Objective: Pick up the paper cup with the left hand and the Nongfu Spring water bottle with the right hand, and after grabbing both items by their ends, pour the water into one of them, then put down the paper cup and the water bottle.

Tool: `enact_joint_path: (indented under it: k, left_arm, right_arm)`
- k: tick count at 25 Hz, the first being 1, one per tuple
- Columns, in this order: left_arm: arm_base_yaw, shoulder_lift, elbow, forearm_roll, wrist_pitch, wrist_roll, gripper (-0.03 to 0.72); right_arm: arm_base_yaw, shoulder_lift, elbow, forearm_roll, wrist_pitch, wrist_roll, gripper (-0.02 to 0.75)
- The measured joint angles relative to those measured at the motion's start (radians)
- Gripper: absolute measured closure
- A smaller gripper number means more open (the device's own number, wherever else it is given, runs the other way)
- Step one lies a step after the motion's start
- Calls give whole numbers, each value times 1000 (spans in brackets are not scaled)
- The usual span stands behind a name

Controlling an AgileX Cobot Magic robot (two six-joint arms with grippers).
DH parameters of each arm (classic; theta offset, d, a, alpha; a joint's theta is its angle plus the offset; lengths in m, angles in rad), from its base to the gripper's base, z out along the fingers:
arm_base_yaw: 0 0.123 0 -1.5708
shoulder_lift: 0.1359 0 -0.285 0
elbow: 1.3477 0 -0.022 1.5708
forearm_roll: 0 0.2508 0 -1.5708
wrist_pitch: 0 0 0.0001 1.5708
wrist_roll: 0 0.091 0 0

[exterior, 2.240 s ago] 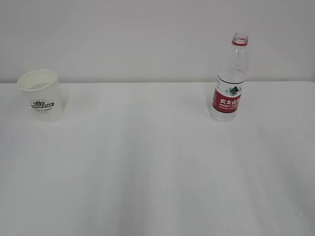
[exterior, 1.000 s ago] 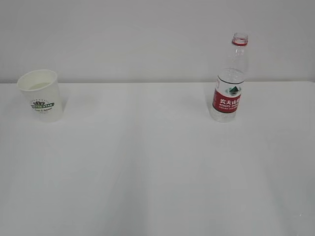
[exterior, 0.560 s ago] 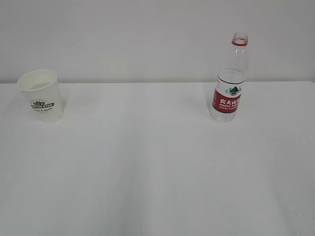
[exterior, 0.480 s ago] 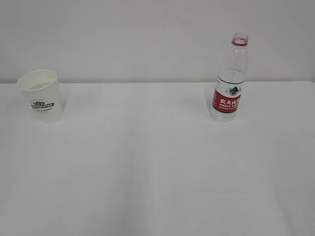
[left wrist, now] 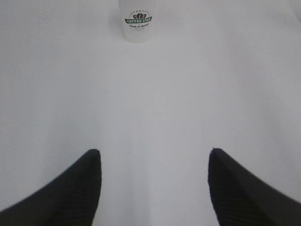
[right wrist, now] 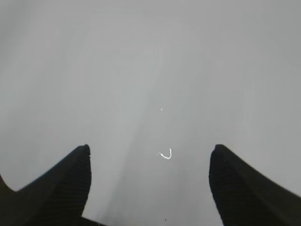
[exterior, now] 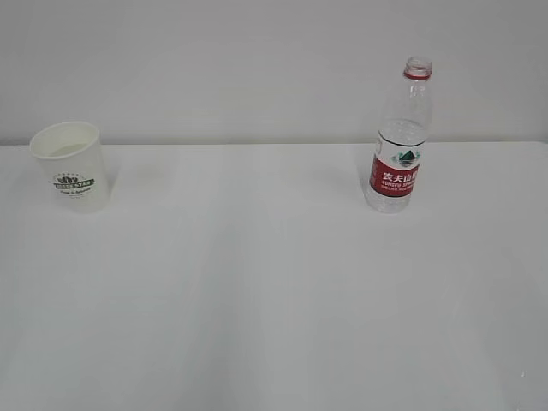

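Observation:
The white paper cup [exterior: 73, 165] with its dark green logo stands upright at the far left of the white table; the left wrist view shows the paper cup [left wrist: 138, 21] far ahead at the top edge. The Nongfu Spring water bottle [exterior: 399, 137] stands upright at the back right, uncapped, with water in its lower part. My left gripper [left wrist: 154, 155] is open above bare table, well short of the cup. My right gripper [right wrist: 149, 150] is open over bare table; the bottle does not show in its view. Neither arm appears in the exterior view.
The white table [exterior: 274, 300] runs back to a plain white wall [exterior: 257, 60]. A small white curled mark [right wrist: 165, 155] lies on the surface between my right fingers.

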Motion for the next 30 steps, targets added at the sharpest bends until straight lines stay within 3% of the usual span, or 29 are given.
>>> enact_joint_path:
  k: [6,20,30]
  left_arm:
    - [0,-60,0,-6,0,0,172]
    - [0,-60,6,-8,-25,0,172]
    - [0,-60,6,-8,-29,0,172]
  right_arm:
    - [0,-147,0,2,6,2,149]
    - [0,-147,22,22,-124,4,149]
    - [0,-147,47,-3,-124,4,150]
